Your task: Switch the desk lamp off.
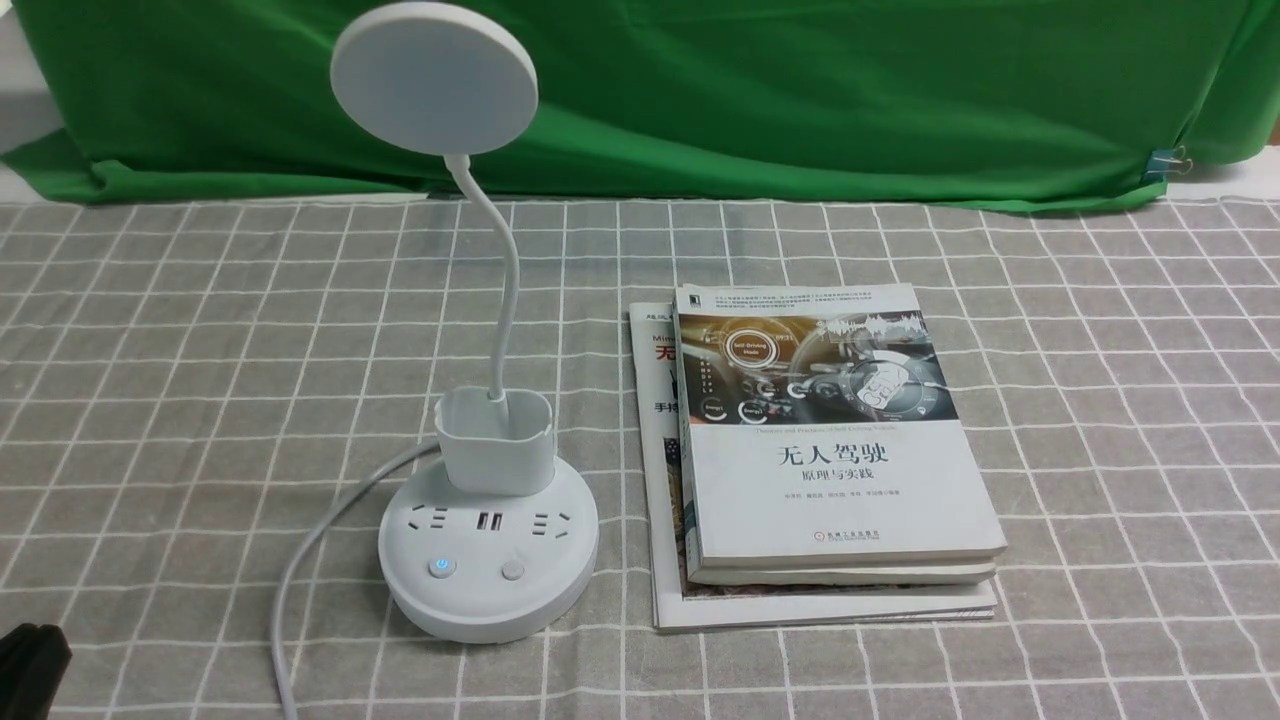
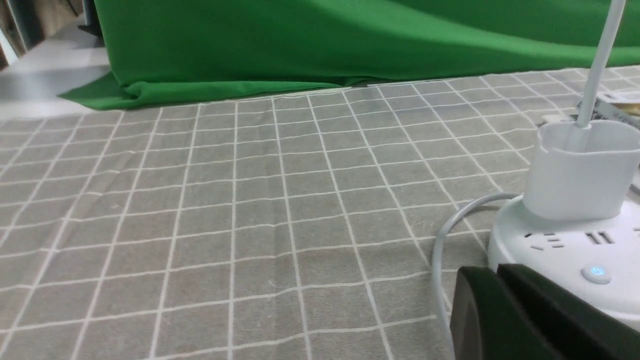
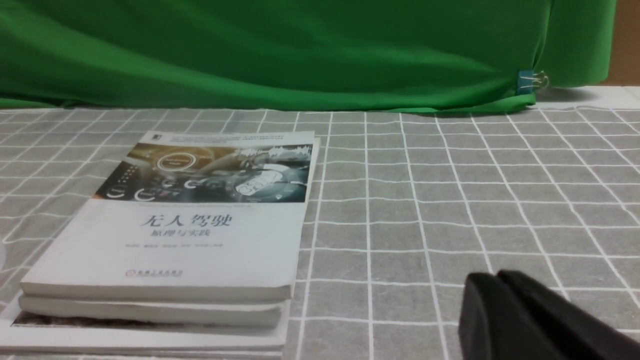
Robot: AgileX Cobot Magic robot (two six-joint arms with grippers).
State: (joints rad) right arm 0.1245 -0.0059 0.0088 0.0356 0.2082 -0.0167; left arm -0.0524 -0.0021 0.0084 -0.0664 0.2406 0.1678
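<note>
The white desk lamp (image 1: 487, 560) stands left of centre on the checked cloth. Its round disc head (image 1: 434, 77) is held up on a thin gooseneck (image 1: 505, 290) that rises from a small cup holder (image 1: 495, 440). The round base has sockets and two buttons: the left button (image 1: 441, 567) glows blue, the right button (image 1: 513, 571) is plain. My left gripper (image 2: 495, 271) is shut and empty, raised over the table, well to the left of the base; its tip shows at the front view's lower left corner (image 1: 30, 665). My right gripper (image 3: 495, 276) is shut and empty over bare cloth.
A stack of books (image 1: 830, 450) lies just right of the lamp base, also in the right wrist view (image 3: 170, 235). The lamp's white cord (image 1: 300, 580) curves from the base toward the front edge. A green cloth backdrop (image 1: 700, 90) closes the far side, with a clip (image 1: 1165, 162) at the right.
</note>
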